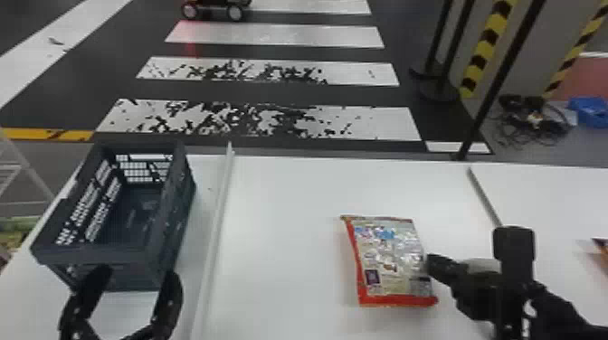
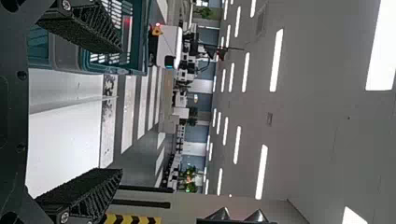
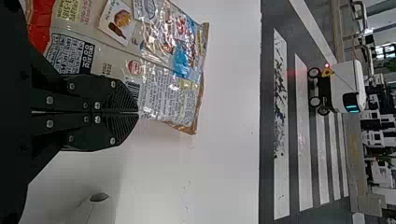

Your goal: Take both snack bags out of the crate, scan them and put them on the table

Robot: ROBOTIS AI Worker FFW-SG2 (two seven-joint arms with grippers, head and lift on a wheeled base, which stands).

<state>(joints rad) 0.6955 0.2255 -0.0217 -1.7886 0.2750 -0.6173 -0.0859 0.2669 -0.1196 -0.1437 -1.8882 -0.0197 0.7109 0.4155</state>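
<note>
One snack bag (image 1: 389,257), red along its near and left edges, shows its printed back over the middle table section; whether it touches the table I cannot tell. My right gripper (image 1: 432,262) is at its right edge. In the right wrist view the right gripper (image 3: 138,113) is closed on the edge of the snack bag (image 3: 159,60). At the near end of the dark crate (image 1: 90,256) my left gripper (image 1: 135,274) is open and holds nothing. The left wrist view shows the left gripper (image 2: 122,111) with its fingers wide apart, one overlapping the crate (image 2: 74,60).
An upright black object (image 1: 513,244) overlaps the right arm. Part of an orange item (image 1: 602,248) pokes in at the far right. Raised strips (image 1: 215,226) divide the white table (image 1: 280,194). No bag is visible inside the crate.
</note>
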